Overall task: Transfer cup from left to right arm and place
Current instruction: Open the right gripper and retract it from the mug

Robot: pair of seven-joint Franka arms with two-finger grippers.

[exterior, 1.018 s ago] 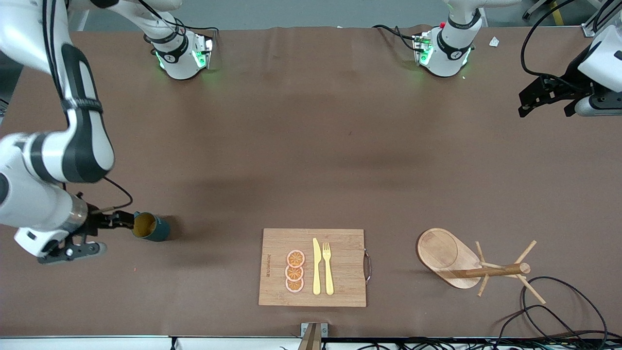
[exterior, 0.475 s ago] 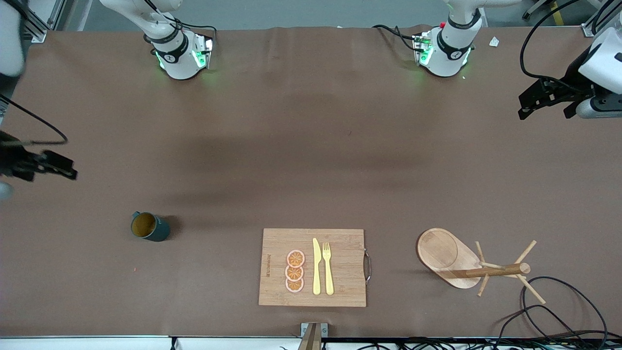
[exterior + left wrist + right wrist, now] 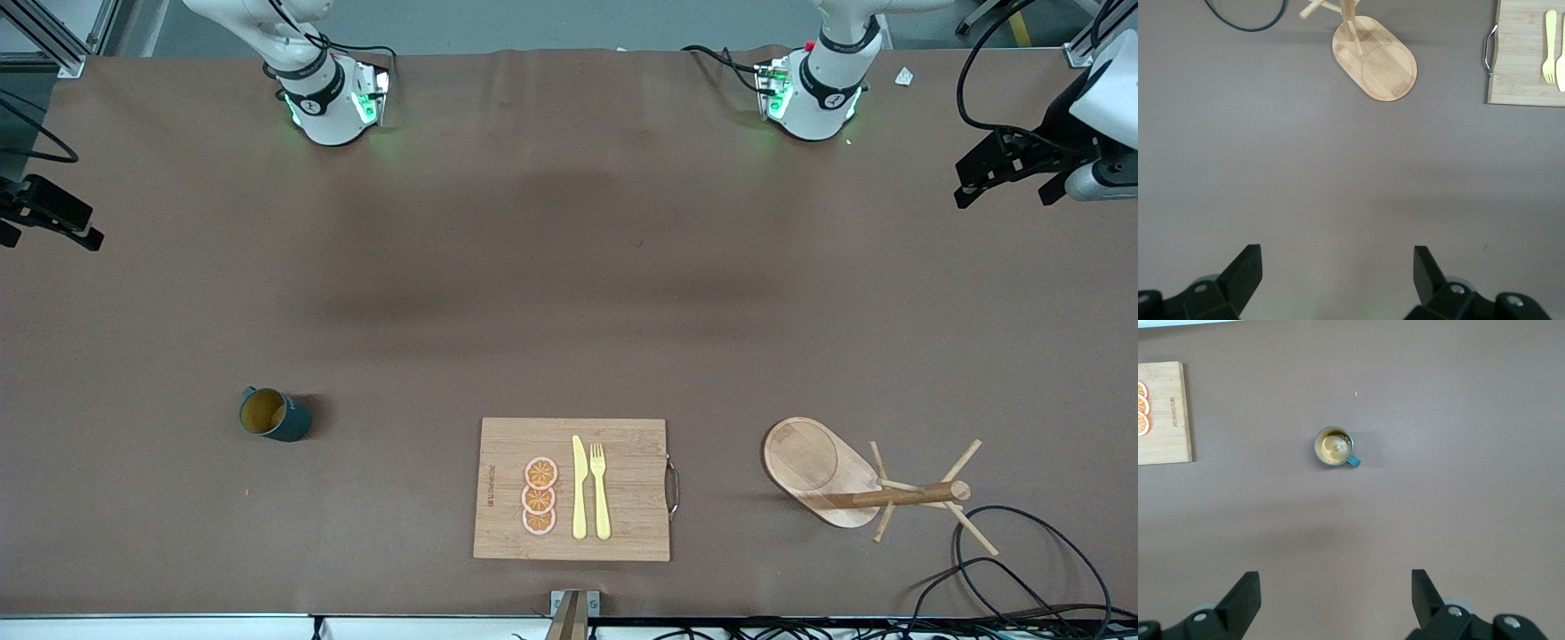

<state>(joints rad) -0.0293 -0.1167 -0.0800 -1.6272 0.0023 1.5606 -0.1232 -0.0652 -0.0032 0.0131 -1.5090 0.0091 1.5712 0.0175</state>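
— So where is the cup (image 3: 274,415) now?

— Standing upright on the counter (image 3: 569,293) toward the right arm's end, beside the cutting board (image 3: 572,489) but well apart from it, touched by nothing. It looks placed. The right end effector (image 3: 1336,603) is high up at that end of the counter, fingers spread wide and empty; the left end effector (image 3: 1338,280) hangs over its own end, also wide and empty.

— Anything that could go wrong?

— Little, I'd judge. The cup is a small glazed cylinder, teal outside and ochre inside, with one side handle. It is smooth and hard, so a sweep from a low arm could tip or slide it on the matte brown covering.

— And the other things?

— The board is flat bamboo with a metal handle. The peg rack (image 3: 853,480) is pale wood on an oval base.
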